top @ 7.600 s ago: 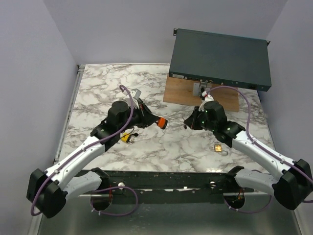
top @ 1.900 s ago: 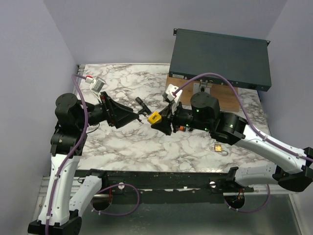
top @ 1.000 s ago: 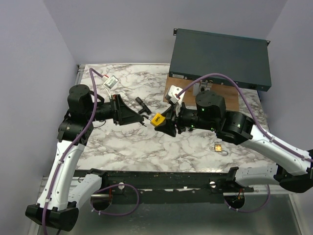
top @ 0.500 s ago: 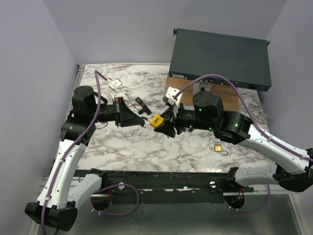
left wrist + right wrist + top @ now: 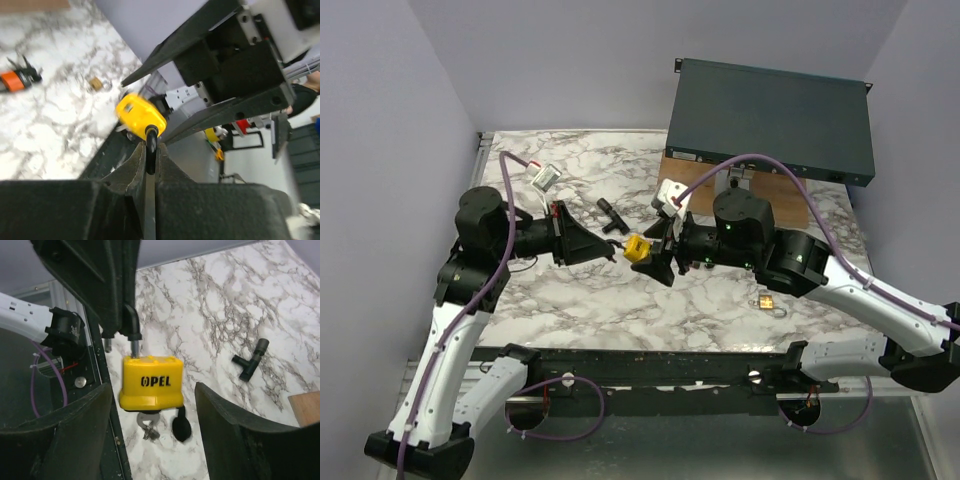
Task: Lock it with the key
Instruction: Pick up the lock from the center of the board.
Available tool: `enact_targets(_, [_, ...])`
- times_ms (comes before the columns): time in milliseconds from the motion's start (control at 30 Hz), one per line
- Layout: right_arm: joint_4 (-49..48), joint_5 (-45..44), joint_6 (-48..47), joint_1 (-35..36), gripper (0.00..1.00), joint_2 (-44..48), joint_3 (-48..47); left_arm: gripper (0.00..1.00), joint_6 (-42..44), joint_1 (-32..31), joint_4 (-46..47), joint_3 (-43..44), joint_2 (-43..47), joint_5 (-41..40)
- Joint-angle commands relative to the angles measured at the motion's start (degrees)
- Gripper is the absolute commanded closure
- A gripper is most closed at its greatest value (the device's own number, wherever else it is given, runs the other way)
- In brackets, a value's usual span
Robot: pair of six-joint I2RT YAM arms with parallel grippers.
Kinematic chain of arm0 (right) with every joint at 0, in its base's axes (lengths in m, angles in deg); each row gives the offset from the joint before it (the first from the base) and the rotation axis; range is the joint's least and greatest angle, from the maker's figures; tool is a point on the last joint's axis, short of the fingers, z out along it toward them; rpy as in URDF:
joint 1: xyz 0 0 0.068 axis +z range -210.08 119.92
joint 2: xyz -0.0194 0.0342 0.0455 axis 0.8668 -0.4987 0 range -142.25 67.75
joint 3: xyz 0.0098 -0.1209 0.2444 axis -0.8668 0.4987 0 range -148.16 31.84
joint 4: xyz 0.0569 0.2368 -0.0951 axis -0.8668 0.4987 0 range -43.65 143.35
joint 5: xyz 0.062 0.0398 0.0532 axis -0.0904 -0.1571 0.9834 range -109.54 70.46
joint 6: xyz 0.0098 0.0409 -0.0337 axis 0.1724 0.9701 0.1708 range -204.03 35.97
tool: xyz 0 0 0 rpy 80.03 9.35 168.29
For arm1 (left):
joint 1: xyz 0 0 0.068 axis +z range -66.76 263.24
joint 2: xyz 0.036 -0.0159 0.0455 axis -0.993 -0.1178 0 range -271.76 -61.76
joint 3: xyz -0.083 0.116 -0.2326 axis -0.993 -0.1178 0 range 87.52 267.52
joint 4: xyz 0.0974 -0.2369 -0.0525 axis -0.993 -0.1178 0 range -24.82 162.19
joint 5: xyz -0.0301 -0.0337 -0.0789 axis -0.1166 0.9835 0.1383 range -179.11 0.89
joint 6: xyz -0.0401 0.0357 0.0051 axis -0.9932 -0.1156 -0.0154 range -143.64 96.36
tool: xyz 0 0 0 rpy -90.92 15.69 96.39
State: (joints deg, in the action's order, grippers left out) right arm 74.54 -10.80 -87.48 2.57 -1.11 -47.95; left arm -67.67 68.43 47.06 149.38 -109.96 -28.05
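Marble surface point(image 5: 720, 300), padlock point(image 5: 150, 382) aloft.
Left end effector point(image 5: 150, 146) clamps its shackle point(image 5: 132, 330); right end effector point(image 5: 652, 262) gapes, probably key point(image 5: 148, 424) next (dangling underneath).

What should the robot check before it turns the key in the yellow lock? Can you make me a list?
1. Left fingers shut tight on the yellow padlock, gripping its shackle: ok.
2. Key sitting in the bottom of the padlock: ok.
3. Right fingers open, one on each side of the padlock: ok.
4. Right fingers gripping the key: not ok, they are not touching it yet.
5. Shackle pushed fully into the body: cannot tell.
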Motion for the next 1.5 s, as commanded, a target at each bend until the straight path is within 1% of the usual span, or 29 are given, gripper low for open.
enact_targets(0, [-9.5, -2.2, 1.7, 0.5, 0.22, 3.1, 3.0, 1.0, -3.3, -0.6, 11.4, -0.3, 7.2, -7.6])
enact_targets(100, [-12.9, -2.9, 2.6, 0.5, 0.08, 5.3, 4.6, 1.0, -4.7, -0.6, 13.4, 0.9, 8.4, -8.8])
enact_targets(133, [-13.8, -3.2, 2.8, 0.5, 0.07, 6.0, 4.9, 1.0, -4.9, -0.6, 13.8, 1.4, 8.8, -9.1])
enact_targets(267, [-17.9, -3.9, 3.3, 0.5, 0.05, 8.9, 6.2, 1.0, -6.6, -0.6, 16.7, 2.6, 9.9, -9.3])
enact_targets(300, [-19.7, -2.5, 5.4, 0.5, 0.05, 9.5, 6.5, 1.0, -7.2, -0.6, 17.7, 2.9, 10.3, -9.5])
enact_targets(433, [-24.5, 5.7, 9.1, 0.5, 0.05, 9.5, 6.5, 1.0, -8.8, -0.7, 20.8, 4.1, 11.1, -10.0])
enact_targets(533, [-26.6, 7.8, 10.5, 0.5, 0.07, 8.2, 6.3, 1.0, -10.2, -0.7, 24.4, 5.0, 11.5, -9.2])
enact_targets(633, [-31.1, 8.0, 12.1, 0.5, 0.08, 8.0, 7.5, 1.0, -10.9, -0.8, 24.9, 6.5, 11.6, -8.7])
enact_targets(800, [-39.1, 8.8, 15.4, 0.5, 0.12, 7.8, 9.0, 1.0, -12.2, -1.0, 26.8, 6.9, 11.6, -8.3])
enact_targets(833, [-40.0, 9.3, 15.8, 0.5, 0.14, 7.5, 8.9, 1.0, -12.3, -1.0, 26.8, 7.0, 11.6, -8.4])
enact_targets(933, [-41.6, 10.4, 17.0, 0.5, 0.2, 6.4, 8.5, 1.0, -12.3, -1.1, 26.7, 7.5, 11.7, -8.5])
enact_targets(1033, [-42.7, 12.1, 18.1, 0.5, 0.29, 5.7, 8.4, 1.0, -11.9, -1.2, 26.0, 7.7, 11.8, -8.9])
enact_targets(1167, [-43.3, 13.6, 19.3, 0.5, 0.35, 4.5, 8.3, 1.0, -11.9, -1.2, 25.9, 7.8, 12.0, -9.3])
enact_targets(1267, [-43.4, 14.0, 19.8, 0.5, 0.42, 4.3, 8.5, 1.0, -11.9, -1.2, 25.8, 8.2, 12.0, -9.5])
enact_targets(1300, [-43.5, 14.0, 19.8, 0.5, 0.44, 4.3, 8.6, 1.0, -11.9, -1.2, 25.8, 8.3, 12.0, -9.6])
enact_targets(1467, [-44.2, 14.1, 20.6, 0.5, 0.44, 4.5, 9.0, 1.0, -12.0, -1.2, 25.7, 8.4, 11.8, -9.8])
